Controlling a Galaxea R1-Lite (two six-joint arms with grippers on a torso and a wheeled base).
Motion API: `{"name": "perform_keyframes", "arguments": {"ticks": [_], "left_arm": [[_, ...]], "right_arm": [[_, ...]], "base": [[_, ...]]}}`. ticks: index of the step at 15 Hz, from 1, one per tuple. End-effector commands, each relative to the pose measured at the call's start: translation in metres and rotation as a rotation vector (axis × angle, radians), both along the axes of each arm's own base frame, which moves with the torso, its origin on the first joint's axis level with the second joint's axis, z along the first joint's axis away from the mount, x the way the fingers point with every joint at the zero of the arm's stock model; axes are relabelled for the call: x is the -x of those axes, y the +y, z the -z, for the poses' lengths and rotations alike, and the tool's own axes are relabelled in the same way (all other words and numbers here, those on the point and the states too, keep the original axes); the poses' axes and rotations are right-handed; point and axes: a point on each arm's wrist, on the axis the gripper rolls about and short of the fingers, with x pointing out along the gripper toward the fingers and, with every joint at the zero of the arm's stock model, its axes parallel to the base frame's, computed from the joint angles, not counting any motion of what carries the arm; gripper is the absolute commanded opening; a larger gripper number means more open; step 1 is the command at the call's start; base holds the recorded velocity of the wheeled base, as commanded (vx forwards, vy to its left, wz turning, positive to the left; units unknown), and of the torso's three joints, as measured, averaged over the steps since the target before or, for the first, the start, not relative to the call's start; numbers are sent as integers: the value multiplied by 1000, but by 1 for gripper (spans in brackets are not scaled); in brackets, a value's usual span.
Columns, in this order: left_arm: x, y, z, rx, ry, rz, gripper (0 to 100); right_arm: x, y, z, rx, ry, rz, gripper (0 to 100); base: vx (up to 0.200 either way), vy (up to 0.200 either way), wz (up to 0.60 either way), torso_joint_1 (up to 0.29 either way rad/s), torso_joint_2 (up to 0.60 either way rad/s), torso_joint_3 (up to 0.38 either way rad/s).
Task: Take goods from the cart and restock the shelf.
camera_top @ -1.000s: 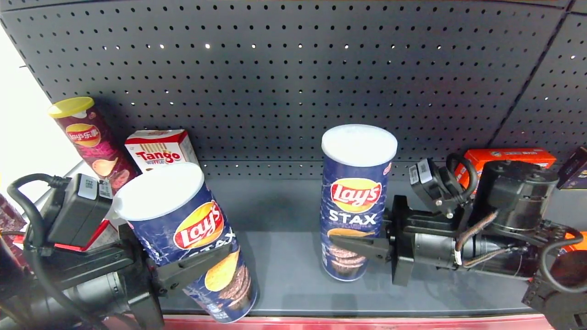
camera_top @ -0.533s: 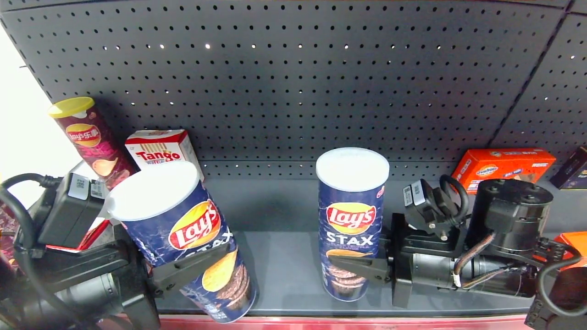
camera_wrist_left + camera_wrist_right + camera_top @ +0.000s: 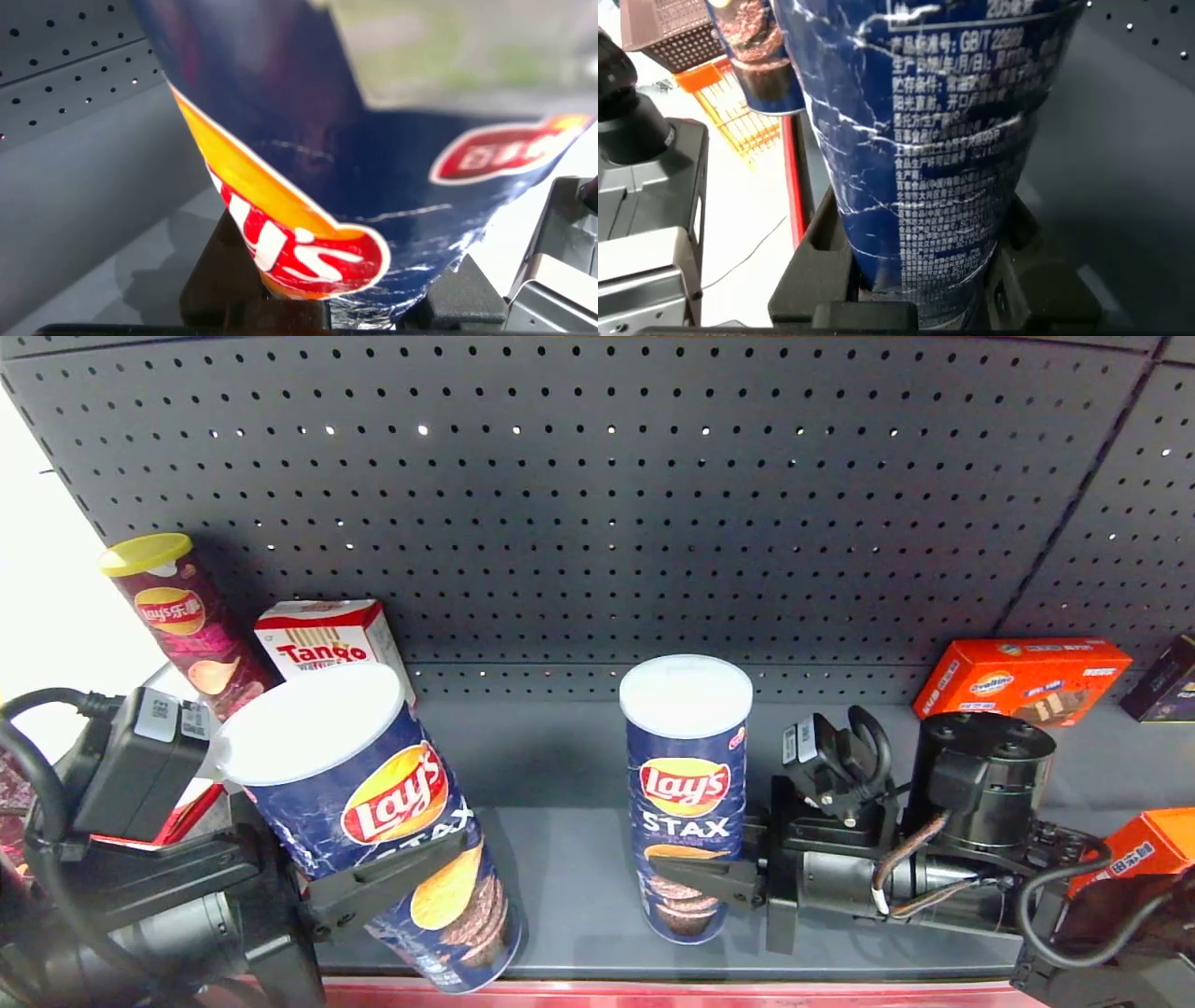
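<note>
Two blue chip cans with white lids are in hand at the grey shelf [image 3: 579,756]. My left gripper [image 3: 378,863] is shut on the left can [image 3: 373,812], which tilts over the shelf's front left edge; this can [image 3: 374,187] sits close between my left gripper [image 3: 327,299] fingers. My right gripper [image 3: 689,873] is shut low on the right can [image 3: 686,793], which stands upright at the front middle of the shelf, its base at or just above the board. The printed back of that can [image 3: 934,168] shows in my right gripper [image 3: 924,280].
A maroon can with a yellow lid [image 3: 177,616] and a white-and-red wafer box [image 3: 322,639] stand at the back left. An orange box [image 3: 1022,677] and a dark box [image 3: 1167,691] lie at the back right, another orange box [image 3: 1134,859] at the right front. A pegboard wall [image 3: 597,504] closes the back.
My right gripper has come down and a little to the left with its can, bringing the base down to the shelf board. The left arm and its can have barely moved.
</note>
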Motion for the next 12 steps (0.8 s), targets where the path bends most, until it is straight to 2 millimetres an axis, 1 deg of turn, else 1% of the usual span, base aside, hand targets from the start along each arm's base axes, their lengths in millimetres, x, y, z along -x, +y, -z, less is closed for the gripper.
{"name": "perform_keyframes", "arguments": {"ticks": [1,4,5,7,9,10,12], "left_arm": [[0,0,1,-1,3,1,0],[0,0,1,-2,4,2,0],[0,0,1,-2,4,2,0],[0,0,1,-2,4,2,0],[0,0,1,-1,3,2,0],[0,0,1,-1,3,2,0],[0,0,1,-2,4,2,0]], "right_arm": [[-4,5,8,16,19,-3,0],[-6,8,11,28,18,31,0],[-6,7,11,30,17,37,100],[-4,5,10,30,14,40,100],[2,-1,4,22,-2,44,100],[7,-6,2,19,-5,47,100],[16,-23,-6,5,-20,74,100]], "base": [[0,0,0,0,0,0],[0,0,0,0,0,0],[0,0,0,0,0,0],[0,0,0,0,0,0],[0,0,0,0,0,0],[0,0,0,0,0,0],[0,0,0,0,0,0]]}}
